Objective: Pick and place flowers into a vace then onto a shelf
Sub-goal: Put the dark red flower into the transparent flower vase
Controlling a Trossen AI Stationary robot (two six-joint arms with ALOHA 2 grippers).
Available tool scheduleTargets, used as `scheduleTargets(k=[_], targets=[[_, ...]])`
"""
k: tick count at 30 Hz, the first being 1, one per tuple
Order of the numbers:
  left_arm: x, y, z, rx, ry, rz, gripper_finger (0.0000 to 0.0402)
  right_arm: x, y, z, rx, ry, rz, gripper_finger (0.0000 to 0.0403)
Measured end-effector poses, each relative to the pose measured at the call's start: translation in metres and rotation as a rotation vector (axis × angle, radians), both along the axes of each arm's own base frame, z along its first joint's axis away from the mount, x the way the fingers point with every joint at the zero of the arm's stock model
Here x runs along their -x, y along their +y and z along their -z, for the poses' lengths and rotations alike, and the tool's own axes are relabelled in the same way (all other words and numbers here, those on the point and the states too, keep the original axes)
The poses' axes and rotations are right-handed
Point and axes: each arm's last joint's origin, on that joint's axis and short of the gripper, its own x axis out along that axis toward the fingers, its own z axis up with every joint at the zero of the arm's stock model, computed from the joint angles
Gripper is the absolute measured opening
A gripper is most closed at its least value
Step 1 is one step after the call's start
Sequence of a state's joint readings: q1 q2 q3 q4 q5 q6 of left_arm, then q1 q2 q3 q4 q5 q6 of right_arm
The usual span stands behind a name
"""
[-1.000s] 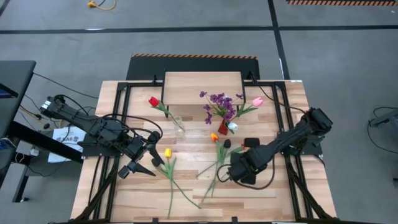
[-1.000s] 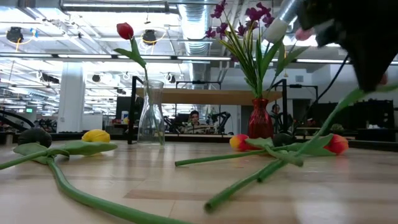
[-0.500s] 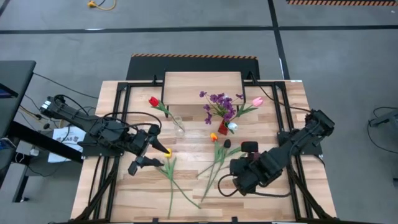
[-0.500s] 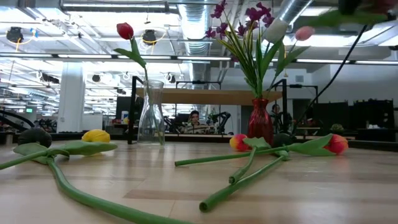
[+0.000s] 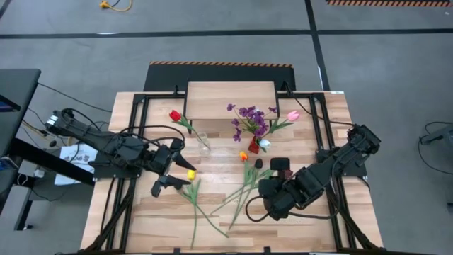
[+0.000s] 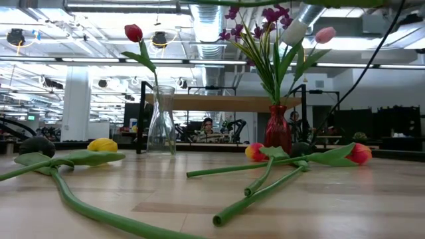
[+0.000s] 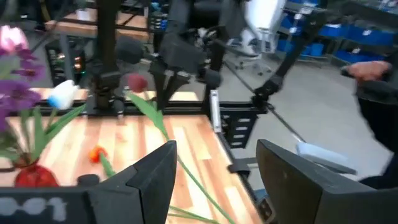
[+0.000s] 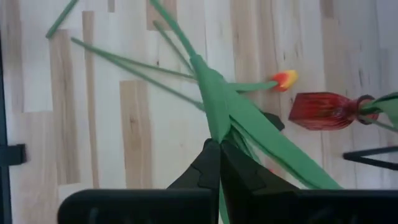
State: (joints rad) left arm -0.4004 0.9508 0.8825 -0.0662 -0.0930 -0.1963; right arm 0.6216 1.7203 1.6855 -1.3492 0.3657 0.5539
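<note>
From above, your right gripper (image 5: 267, 203) hangs over loose flowers (image 5: 244, 185), the shelf (image 5: 231, 99) beyond. Its wrist view shows fingers (image 8: 214, 167) pinched tight on a green stem (image 8: 214, 106). Your left gripper (image 7: 214, 180) gapes wide, gripping nothing.

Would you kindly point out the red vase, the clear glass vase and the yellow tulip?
red vase (image 6: 277, 130), low view, on its belly.
clear glass vase (image 6: 161, 126), low view, on its body.
yellow tulip (image 6: 102, 145), low view, on its head.
</note>
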Motion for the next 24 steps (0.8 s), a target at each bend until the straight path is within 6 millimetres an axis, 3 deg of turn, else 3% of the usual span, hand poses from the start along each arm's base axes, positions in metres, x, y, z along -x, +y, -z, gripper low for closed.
scheduleTargets(k=[12,17,24], targets=[[-0.064,-0.003,0.056,-0.034,0.25,-0.064,0.0211,-0.017,-0.015,-0.001,0.016,-0.025,-0.061,0.0],[-0.086,0.003,0.07,0.02,0.307,-0.085,0.0211,-0.021,-0.02,-0.001,0.017,-0.028,-0.052,0.0],[-0.107,0.003,0.081,0.148,0.309,0.018,0.0211,-0.023,-0.023,-0.001,0.031,-0.023,-0.074,0.0]])
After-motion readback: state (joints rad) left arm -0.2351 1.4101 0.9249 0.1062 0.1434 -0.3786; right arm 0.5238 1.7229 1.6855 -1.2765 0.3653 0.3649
